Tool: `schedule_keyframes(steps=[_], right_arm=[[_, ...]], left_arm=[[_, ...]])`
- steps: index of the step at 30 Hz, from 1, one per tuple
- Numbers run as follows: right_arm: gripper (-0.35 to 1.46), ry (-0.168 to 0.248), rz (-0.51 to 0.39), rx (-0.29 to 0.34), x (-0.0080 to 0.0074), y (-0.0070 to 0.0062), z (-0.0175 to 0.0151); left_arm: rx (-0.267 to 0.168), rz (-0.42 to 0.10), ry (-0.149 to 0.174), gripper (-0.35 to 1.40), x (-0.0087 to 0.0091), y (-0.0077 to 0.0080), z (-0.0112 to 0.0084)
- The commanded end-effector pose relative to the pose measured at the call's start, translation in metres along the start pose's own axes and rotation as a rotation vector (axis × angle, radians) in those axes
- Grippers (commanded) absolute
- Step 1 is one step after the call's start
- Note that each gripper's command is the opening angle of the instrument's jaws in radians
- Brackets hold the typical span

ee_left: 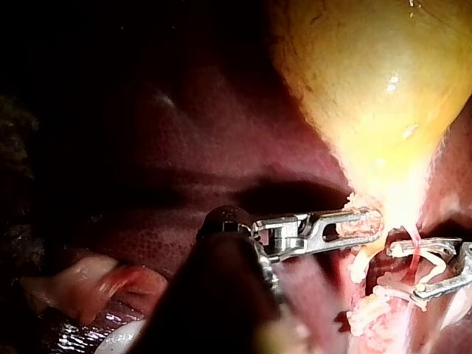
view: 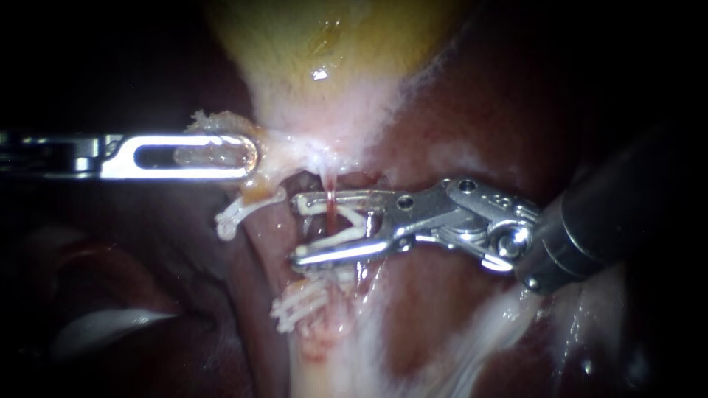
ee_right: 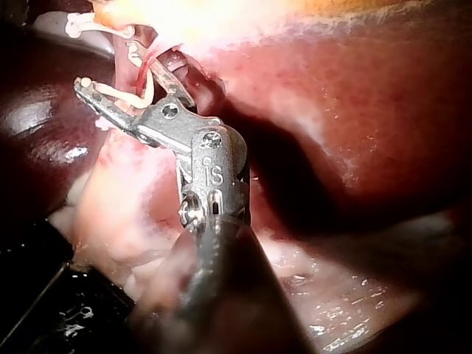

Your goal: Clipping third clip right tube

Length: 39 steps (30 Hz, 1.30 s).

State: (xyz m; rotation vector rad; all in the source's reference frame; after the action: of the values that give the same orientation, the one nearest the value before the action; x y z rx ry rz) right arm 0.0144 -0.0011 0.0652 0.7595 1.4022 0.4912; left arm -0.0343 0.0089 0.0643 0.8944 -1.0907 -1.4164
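From where I stand the right tube (view: 331, 193), a thin red thread, runs straight down btwn the spread jaws of the right instrument (view: 299, 228), just inside their tips. Those jaws carry a white clip (view: 345, 228), a V wide open w/ one arm against each jaw. So they grip the clip, and the tube sits in its mouth. The clip isn't squeezed onto the tube. The left instrument (view: 247, 157) sits off to the side, its slotted jaws pinched on pale tissue at the neck of the gallbladder (view: 324, 44); tissue shows thru the slot.

The endoscope view gives the open V side-on, plus an upper clip (view: 234, 214) on a pale strand under the left jaws and a ridged lower clip (view: 301, 304) beneath the right jaws. The left wrist view adds the gallbladder's whole body: yellow, swollen, glossy. The right wrist view adds the right instrument's hinge and rivets from behind, w/ dark wet liver (ee_right: 44, 140) beside it.

The metal is bright steel. Tissue round the tube is pink-white and ragged.
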Motion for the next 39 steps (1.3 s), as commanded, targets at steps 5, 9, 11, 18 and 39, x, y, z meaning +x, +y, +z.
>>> schedule_keyframes(steps=[5,9,11,18,39], right_arm=[[0.48,0.000,0.013,0.003,-0.0001,0.0004,-0.0001],[0.47,0.003,0.025,0.003,-0.0001,0.0007,-0.0001],[0.47,0.006,0.031,0.002,-0.0001,0.0008,-0.0001],[0.46,0.010,0.048,0.002,0.0000,0.0009,0.0001],[0.15,0.009,0.223,0.056,-0.0001,0.0004,-0.0003]], left_arm=[[0.000,0.001,0.000,-0.35,0.0001,0.0000,0.0000],[0.000,0.001,-0.001,-0.35,0.0001,0.0000,0.0000],[0.000,0.001,-0.001,-0.35,0.0001,0.0001,0.0001],[0.000,0.001,-0.001,-0.35,0.0001,0.0001,0.0001],[0.002,0.002,-0.003,-0.35,0.0003,0.0002,0.0001]])
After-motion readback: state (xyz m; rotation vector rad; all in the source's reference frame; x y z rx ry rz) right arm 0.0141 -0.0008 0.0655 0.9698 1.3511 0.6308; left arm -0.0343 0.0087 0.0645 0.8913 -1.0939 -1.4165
